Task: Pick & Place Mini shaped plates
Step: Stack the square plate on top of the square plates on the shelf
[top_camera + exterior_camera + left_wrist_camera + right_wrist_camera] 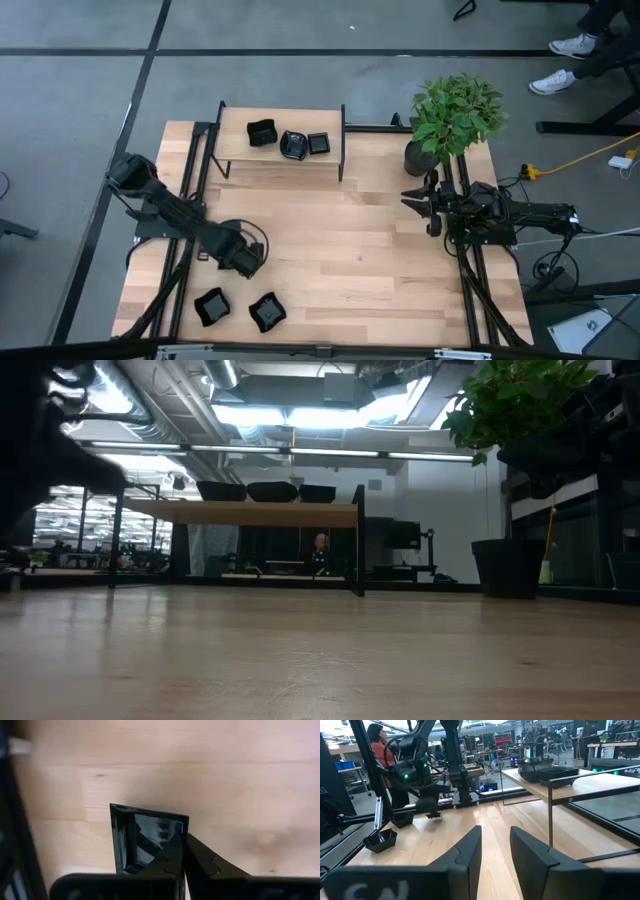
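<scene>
- The left gripper (243,262) is seen at about 7 o'clock on the table (340,250), its fingers closed on one wall of a square mini plate (145,837); in the left wrist view the rim is pinched at a single edge, so the dish could swing or slip out if it is lifted fast.
- Two more mini plates (211,306) (266,312) lie just nearer the front edge, close to the gripper; they could be knocked or pushed off the table by a low sweep of the arm.
- The right gripper (432,211) waits at 3 o'clock, its fingers partly apart and holding nothing.
- Three plates (262,132) (293,145) (318,143) already sit on the raised shelf (235,150) at 12 o'clock; little bare space is left, so a held plate set down carelessly could strike them or catch the shelf's dark frame.
</scene>
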Controlling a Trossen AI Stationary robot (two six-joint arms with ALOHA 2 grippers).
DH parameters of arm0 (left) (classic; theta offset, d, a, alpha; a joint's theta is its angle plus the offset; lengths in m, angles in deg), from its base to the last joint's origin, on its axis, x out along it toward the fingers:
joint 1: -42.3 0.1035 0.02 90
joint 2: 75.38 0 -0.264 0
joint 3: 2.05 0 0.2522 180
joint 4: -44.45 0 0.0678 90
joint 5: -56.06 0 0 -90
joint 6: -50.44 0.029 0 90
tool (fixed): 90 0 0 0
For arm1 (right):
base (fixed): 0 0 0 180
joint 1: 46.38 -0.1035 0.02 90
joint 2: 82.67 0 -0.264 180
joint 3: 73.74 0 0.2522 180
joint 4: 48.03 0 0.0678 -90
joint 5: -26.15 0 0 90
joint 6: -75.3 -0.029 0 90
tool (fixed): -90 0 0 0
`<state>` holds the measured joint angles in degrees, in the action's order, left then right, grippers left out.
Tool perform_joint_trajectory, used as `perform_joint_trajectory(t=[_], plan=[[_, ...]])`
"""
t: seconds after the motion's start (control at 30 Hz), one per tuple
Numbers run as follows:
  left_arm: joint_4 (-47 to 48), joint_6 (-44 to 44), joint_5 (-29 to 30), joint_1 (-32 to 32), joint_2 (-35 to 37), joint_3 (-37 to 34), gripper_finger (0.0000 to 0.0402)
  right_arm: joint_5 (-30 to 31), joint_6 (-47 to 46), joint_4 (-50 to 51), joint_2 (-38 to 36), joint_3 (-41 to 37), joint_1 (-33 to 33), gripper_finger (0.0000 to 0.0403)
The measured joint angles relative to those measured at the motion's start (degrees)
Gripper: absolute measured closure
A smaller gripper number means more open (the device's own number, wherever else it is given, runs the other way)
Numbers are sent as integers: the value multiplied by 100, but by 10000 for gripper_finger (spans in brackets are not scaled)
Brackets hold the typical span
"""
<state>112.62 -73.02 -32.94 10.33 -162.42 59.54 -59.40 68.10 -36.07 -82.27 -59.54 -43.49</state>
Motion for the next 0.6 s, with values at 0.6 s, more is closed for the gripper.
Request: perform_joint_trajectory(t=[0.6], plan=[[-1265, 1315, -46, 1482, 853, 15, 399, 0, 0, 0, 0, 0, 0, 300]])
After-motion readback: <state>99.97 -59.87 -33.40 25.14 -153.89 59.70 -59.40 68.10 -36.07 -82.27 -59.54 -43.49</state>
